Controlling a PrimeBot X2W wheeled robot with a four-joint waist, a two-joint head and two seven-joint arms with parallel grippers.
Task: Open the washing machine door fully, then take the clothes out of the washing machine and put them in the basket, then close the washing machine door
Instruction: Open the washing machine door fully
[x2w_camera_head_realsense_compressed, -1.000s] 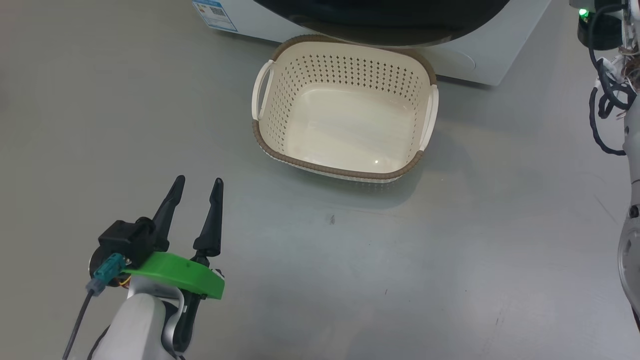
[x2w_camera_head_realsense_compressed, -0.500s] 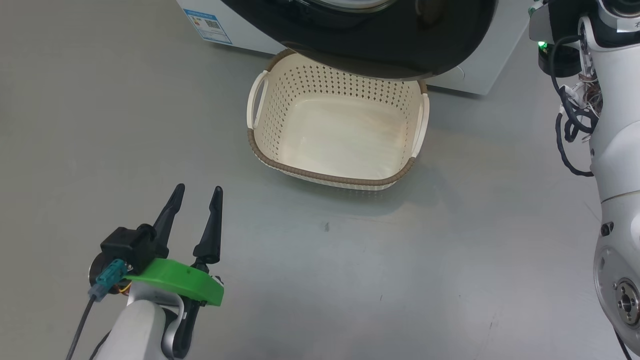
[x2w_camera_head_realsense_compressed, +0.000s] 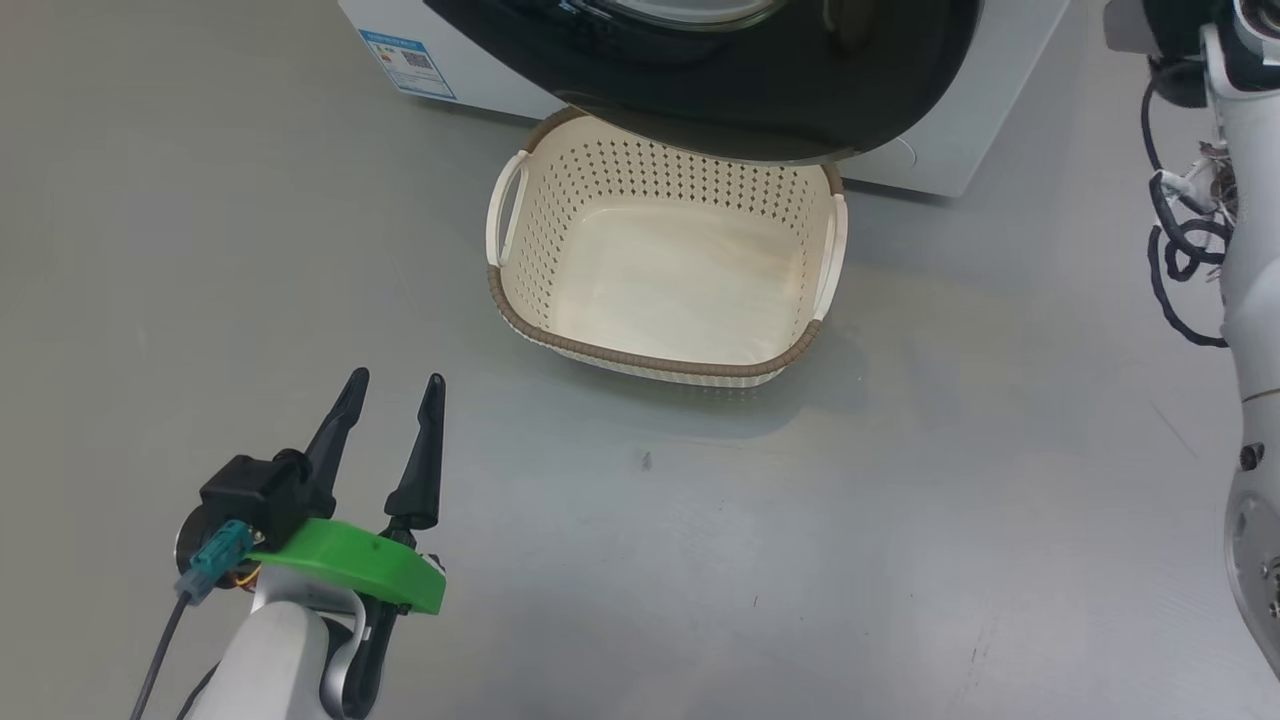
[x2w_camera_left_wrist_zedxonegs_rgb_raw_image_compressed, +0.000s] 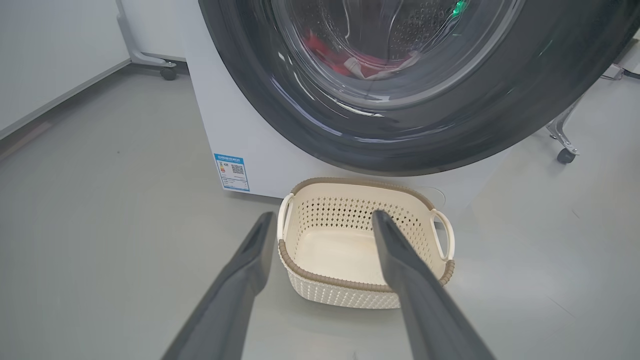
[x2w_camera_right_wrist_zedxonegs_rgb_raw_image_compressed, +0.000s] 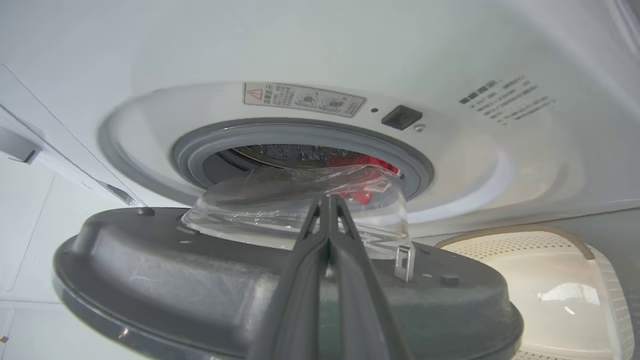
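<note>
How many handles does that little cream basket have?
2. The left handle and the right handle sit on opposite short sides of the basket, seen from the head view.

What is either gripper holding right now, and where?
Nothing. The left gripper stands open above the floor; the right gripper is shut and empty, tips by the inner face of the washing machine door.

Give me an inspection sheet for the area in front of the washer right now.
Surface: grey floor, few dark specks.
Job's things: basket empty, before washing machine; washing machine door partly open; red clothes in drum.
Clutter: nothing seen.
Grippers: left gripper open over floor; right gripper shut at door's inner side.
Cables: black cables on right arm; grey cable behind left gripper.
Surroundings: caster of a wheeled frame beside washer.
</note>
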